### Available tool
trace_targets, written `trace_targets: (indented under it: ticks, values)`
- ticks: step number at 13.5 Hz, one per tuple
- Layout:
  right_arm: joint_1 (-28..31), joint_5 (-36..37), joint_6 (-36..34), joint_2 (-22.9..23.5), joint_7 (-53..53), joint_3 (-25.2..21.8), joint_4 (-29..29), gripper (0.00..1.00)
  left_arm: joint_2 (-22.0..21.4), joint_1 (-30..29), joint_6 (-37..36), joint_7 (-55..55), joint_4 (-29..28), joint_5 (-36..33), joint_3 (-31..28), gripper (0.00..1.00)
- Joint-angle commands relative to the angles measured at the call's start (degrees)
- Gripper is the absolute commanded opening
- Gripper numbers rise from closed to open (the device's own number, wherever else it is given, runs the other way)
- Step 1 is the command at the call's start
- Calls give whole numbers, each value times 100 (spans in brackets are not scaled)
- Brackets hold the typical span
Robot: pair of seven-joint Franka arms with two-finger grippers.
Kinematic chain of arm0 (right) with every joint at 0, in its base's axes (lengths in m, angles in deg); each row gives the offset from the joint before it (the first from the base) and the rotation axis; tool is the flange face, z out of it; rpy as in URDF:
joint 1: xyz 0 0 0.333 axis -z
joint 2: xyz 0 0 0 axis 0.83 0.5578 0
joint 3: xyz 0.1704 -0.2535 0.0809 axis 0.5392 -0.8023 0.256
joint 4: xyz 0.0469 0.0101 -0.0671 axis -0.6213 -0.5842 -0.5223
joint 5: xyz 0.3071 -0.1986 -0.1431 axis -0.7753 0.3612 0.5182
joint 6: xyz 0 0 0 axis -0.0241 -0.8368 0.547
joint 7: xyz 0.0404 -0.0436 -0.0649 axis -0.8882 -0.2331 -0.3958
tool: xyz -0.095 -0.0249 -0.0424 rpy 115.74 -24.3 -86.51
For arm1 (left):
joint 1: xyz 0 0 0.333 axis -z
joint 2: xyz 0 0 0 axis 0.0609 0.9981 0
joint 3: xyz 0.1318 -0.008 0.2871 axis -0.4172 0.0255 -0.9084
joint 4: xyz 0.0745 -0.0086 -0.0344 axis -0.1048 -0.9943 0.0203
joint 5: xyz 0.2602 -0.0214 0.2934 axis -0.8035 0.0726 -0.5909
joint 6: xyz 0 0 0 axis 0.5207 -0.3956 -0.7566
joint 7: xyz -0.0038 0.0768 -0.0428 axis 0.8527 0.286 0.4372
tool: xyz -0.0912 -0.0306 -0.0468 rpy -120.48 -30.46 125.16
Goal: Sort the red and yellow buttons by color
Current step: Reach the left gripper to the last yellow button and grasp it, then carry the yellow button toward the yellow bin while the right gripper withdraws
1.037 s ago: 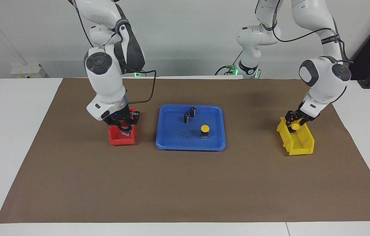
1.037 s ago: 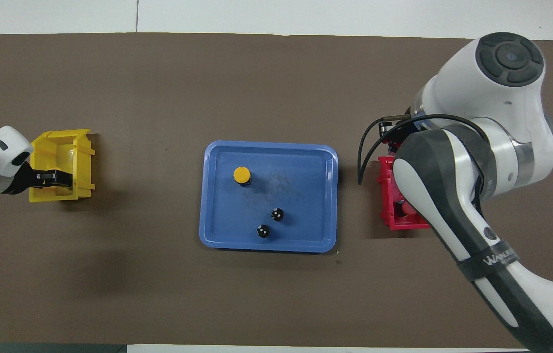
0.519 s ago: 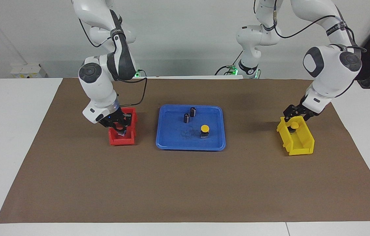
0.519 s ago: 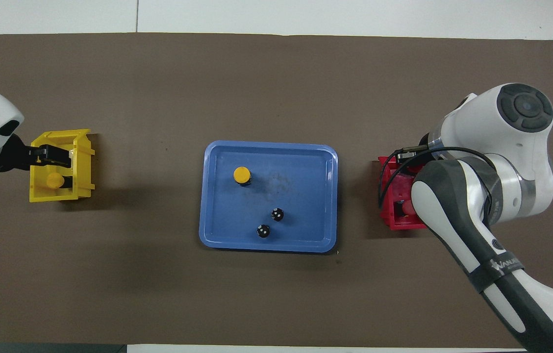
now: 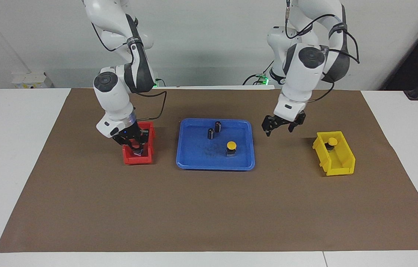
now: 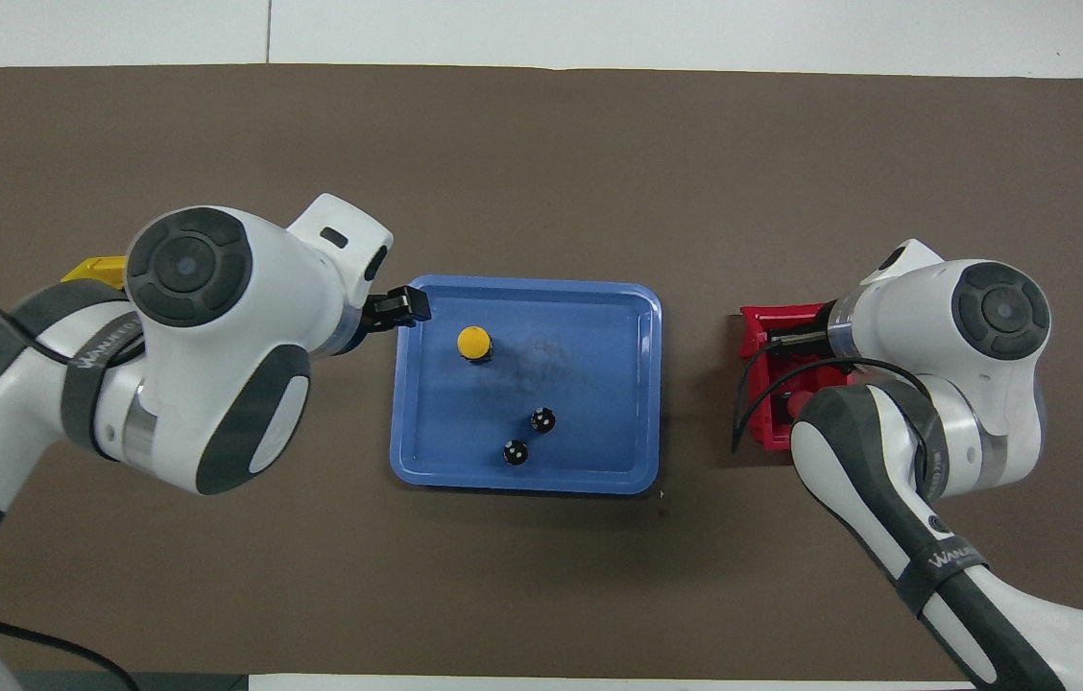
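One yellow button [image 5: 231, 146] stands in the blue tray [image 5: 190, 161]; it also shows in the overhead view [image 6: 473, 343]. A second yellow button [image 5: 332, 141] sits in the yellow bin [image 5: 337, 163]. My left gripper [image 5: 278, 129] is open and empty, up in the air over the mat between the tray and the yellow bin; in the overhead view it [image 6: 404, 308] is over the tray's edge. My right gripper [image 5: 135, 142] is closed on something in the red bin [image 5: 137, 158]. The red buttons are mostly hidden inside that bin by the gripper.
Two small dark cylinders [image 5: 211, 133] [image 5: 218, 126] stand in the tray, nearer to the robots than the yellow button. The yellow bin [image 6: 95, 269] is almost covered by my left arm in the overhead view. A brown mat [image 5: 209, 215] covers the table.
My left gripper has let go of a yellow button in the yellow bin, risen and swung toward the blue tray. My right gripper has come down into the red bin.
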Motion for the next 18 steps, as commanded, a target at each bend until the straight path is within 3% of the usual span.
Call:
trace_targets:
  ticks: [1, 2, 3, 4, 7, 10, 13, 14, 15, 16, 18]
  values:
    - [47, -131, 185, -179, -176, 40, -241, 27, 424, 384, 450, 35, 126, 165, -112, 100]
    - [29, -123, 229, -179, -158, 40, -259, 35, 504, 394, 574, -34, 125, 165, -103, 100]
    - [38, -123, 229, -179, -175, 40, -250, 56, 531, 420, 653, -70, 125, 165, -68, 100]
    - [47, -123, 186, -179, -193, 40, -224, 70, 609, 499, 715, -148, 134, 165, -33, 100]
    - [108, -123, -427, -170, -359, 31, 143, 76, 724, 570, 847, -167, 126, 165, -24, 99]
    - [143, -114, -1839, -240, -448, -13, 1135, 77, 856, 631, 891, -158, 134, 173, -7, 94]
    - [353, -105, -3561, -433, -431, -22, 2347, 100, 979, 632, 1058, -149, 169, 182, -7, 88]
    - [520, -105, -4020, -434, -431, -22, 2734, 99, 997, 632, 1050, -140, 187, 191, -7, 77]
    - [678, -96, -4399, -434, -431, -22, 3042, 100, 1006, 632, 1024, -45, 213, 321, -24, 13]
    - [810, -96, -4724, -442, -448, -31, 3298, 100, 1014, 623, 954, 0, 309, 540, -33, 2]
    - [926, 0, -5165, -442, -448, -66, 3738, 100, 1023, 588, 839, -9, 371, 542, -33, 1]
